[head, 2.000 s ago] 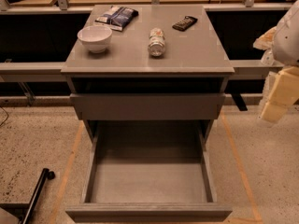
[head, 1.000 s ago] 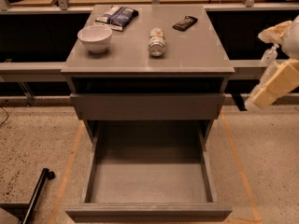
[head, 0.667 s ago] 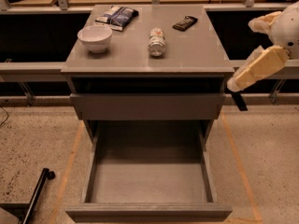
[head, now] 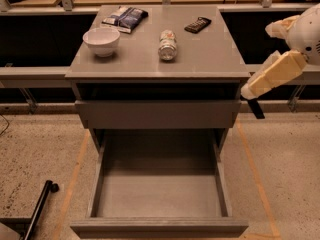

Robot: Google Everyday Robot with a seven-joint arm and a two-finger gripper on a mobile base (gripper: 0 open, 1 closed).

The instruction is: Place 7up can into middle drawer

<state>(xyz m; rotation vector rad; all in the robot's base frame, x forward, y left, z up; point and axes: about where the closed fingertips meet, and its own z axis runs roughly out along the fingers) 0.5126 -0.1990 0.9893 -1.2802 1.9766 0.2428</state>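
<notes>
The 7up can (head: 167, 45), whitish-silver with green and red marks, lies on its side near the middle of the grey cabinet top (head: 210, 59). The middle drawer (head: 160, 196) is pulled out wide at the bottom of the view, and its flat floor is bare. The grey drawer above it (head: 155, 114) is closed. My gripper (head: 255, 107) is the cream tip at the end of the cream forearm (head: 273, 73). It hangs beside the cabinet's right edge, higher than the cabinet top, well right of the can. It holds nothing.
A white bowl (head: 101, 40) stands at the top's left. A dark snack bag (head: 125, 18) lies at the back left and a small black object (head: 197, 24) at the back right. A black pole (head: 39, 210) lies on the floor at the lower left.
My arm has swung in from the right edge, tilting from hanging down to slanting down-left, bringing the gripper close to the cabinet's right side. The can and drawers have not moved.
</notes>
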